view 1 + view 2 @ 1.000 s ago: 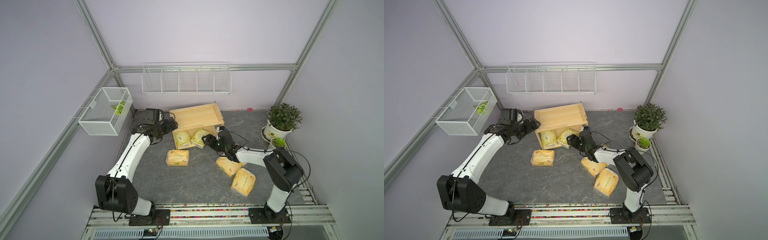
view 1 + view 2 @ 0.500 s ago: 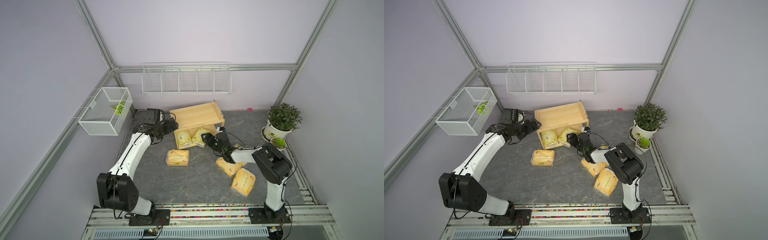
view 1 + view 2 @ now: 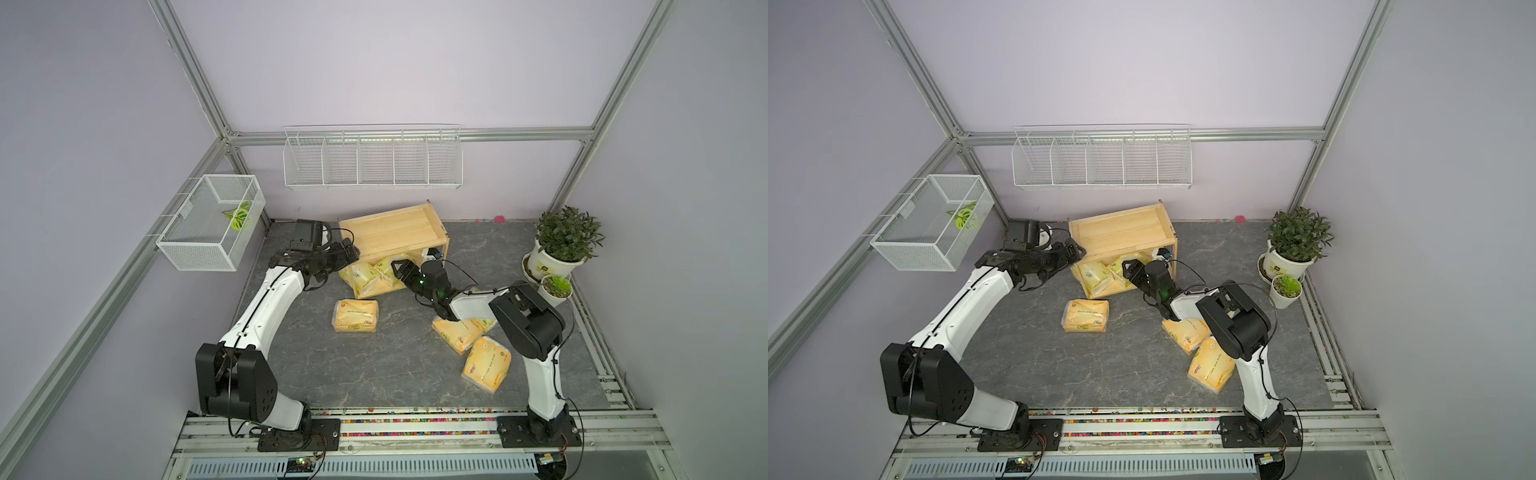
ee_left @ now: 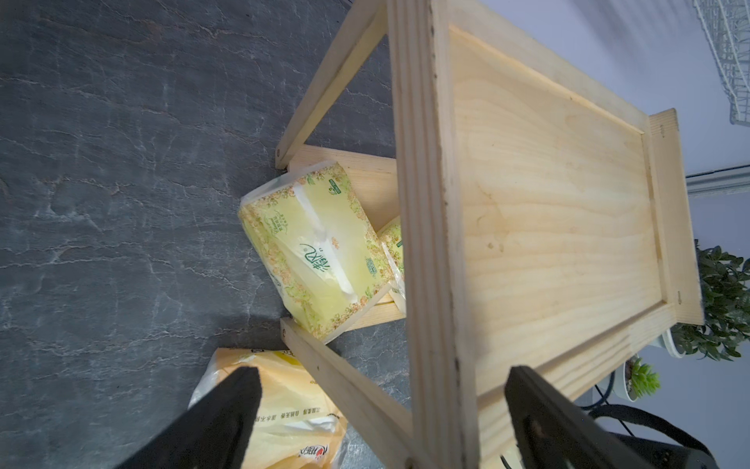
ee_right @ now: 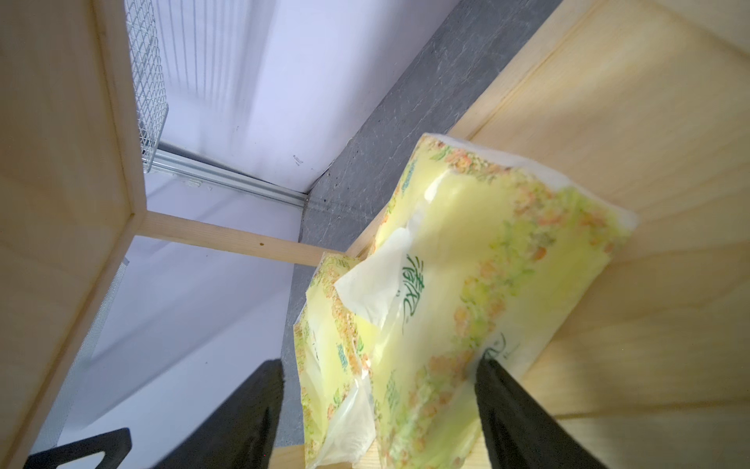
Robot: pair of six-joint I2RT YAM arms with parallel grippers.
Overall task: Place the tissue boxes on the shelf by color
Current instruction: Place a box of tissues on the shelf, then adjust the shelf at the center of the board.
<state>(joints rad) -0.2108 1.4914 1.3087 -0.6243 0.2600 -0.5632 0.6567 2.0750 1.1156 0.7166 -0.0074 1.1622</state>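
Observation:
The light wooden shelf (image 3: 395, 235) stands at the back of the mat, its top board (image 4: 548, 203) bare. Two yellow-green tissue boxes (image 3: 365, 277) (image 3: 388, 266) lie slanted on its lower board (image 5: 649, 122). My right gripper (image 3: 399, 266) (image 5: 379, 381) is open at that tier's front, around the ends of both packs (image 5: 487, 264) (image 5: 324, 325); one finger touches the nearer pack. My left gripper (image 3: 351, 253) (image 4: 381, 406) is open at the shelf's left end, straddling the top board's edge. Three orange tissue boxes (image 3: 356, 316) (image 3: 457, 332) (image 3: 486, 363) lie on the mat.
Two potted plants (image 3: 561, 245) (image 3: 557, 286) stand at the right edge. A white wire rack (image 3: 372, 160) hangs on the back wall and a white mesh basket (image 3: 212, 224) on the left wall. The right arm's forearm lies over one orange pack.
My right gripper has moved left and back, up to the shelf's lower tier and around the yellow-green packs. The left gripper has stayed at the shelf's left end.

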